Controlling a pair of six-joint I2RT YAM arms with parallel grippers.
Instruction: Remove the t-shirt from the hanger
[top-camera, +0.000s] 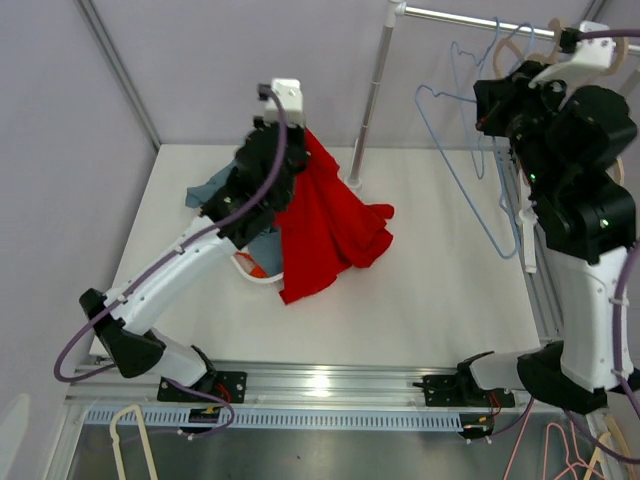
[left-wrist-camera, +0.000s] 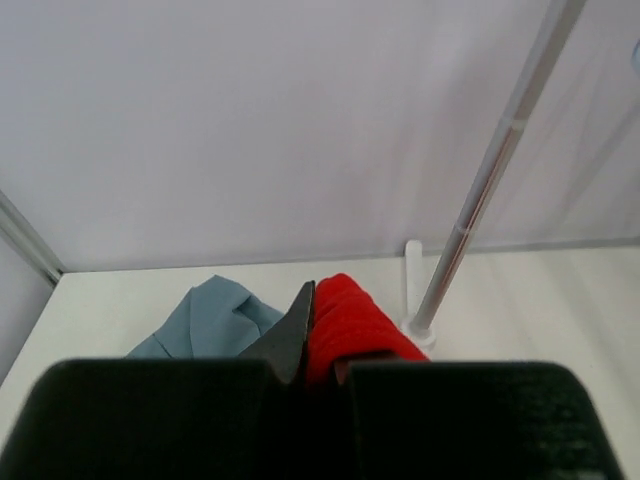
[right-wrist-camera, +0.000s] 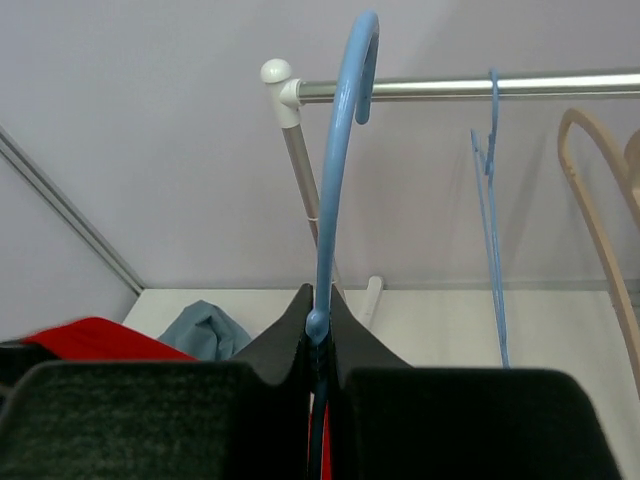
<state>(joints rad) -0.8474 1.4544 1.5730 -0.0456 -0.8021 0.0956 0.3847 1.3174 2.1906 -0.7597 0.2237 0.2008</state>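
The red t-shirt (top-camera: 330, 225) hangs from my left gripper (top-camera: 290, 140), which is shut on a bunched fold of it (left-wrist-camera: 345, 310) above the table's back left. Its lower part drapes onto the table. My right gripper (top-camera: 492, 105) is raised at the back right and shut on the neck of a light blue hanger (right-wrist-camera: 322, 325). The hanger's hook (right-wrist-camera: 352, 60) sits just below the rail (right-wrist-camera: 450, 87). In the top view the hanger's thin frame (top-camera: 471, 195) hangs bare, well to the right of the t-shirt.
A white basket (top-camera: 250, 275) with clothes sits under the left arm, and a blue-grey cloth (top-camera: 205, 190) lies behind it. The rack's pole (top-camera: 365, 110) stands at the back centre. Another blue hanger (right-wrist-camera: 490, 200) and a wooden one (right-wrist-camera: 600, 200) hang on the rail.
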